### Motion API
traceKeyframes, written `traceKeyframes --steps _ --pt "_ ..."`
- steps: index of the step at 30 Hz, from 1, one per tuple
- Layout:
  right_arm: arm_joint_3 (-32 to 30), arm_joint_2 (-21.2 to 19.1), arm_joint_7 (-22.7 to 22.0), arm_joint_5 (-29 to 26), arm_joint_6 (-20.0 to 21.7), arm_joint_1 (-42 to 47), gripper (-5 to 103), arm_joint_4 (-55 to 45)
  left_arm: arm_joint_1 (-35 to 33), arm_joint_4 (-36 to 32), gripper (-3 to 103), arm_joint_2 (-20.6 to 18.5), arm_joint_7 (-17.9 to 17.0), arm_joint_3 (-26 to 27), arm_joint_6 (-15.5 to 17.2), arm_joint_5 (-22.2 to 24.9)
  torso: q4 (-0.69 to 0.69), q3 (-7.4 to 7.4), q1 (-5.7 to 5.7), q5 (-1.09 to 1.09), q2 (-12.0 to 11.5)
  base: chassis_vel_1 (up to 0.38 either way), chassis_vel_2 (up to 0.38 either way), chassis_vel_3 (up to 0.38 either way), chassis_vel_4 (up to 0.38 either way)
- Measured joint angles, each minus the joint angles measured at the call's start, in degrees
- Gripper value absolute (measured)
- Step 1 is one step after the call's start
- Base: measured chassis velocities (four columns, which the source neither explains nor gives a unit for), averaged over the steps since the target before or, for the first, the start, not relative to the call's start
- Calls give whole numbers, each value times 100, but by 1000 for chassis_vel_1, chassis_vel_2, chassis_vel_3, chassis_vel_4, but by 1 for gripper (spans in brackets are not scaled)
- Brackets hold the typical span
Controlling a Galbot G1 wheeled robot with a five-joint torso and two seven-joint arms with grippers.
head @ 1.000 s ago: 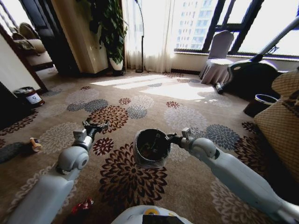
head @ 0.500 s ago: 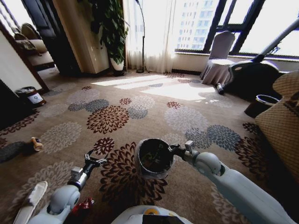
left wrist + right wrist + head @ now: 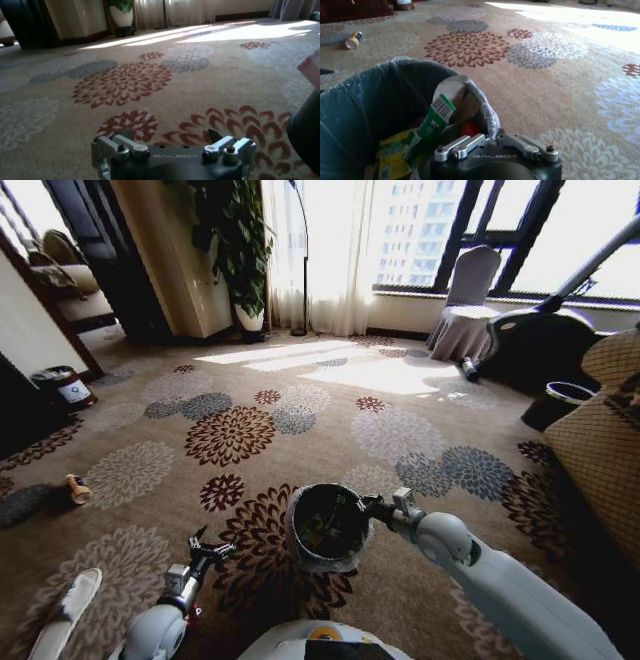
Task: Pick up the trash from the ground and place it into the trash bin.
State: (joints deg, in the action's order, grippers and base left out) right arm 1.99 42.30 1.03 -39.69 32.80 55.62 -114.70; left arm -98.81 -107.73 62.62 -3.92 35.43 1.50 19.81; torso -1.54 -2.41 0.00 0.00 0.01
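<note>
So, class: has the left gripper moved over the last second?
Yes. The left gripper has drawn back toward the robot, from beside the big dark red carpet flower to well short of it.

Sunlight from tall windows falls across floral carpet near a potted plant.

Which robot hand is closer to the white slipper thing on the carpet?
The left. The left gripper hangs open well to the right of the slipper-shaped piece, apart from it. The right gripper is shut on the trash bin, farther off.
</note>
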Motion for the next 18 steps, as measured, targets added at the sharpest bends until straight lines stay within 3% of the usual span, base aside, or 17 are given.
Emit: traceKeyframes --steps 7,18 --pt "66 -41 0 55 -2 -49 1 116 55 137 100 128 -50 -125 38 15 0 0 0 1 0 145 -150 -162 169" --pt "67 -93 4 148 -66 -47 1 213 176 394 100 308 -166 -390 221 -162 1 4 -1 0 1 252 -246 -247 245"
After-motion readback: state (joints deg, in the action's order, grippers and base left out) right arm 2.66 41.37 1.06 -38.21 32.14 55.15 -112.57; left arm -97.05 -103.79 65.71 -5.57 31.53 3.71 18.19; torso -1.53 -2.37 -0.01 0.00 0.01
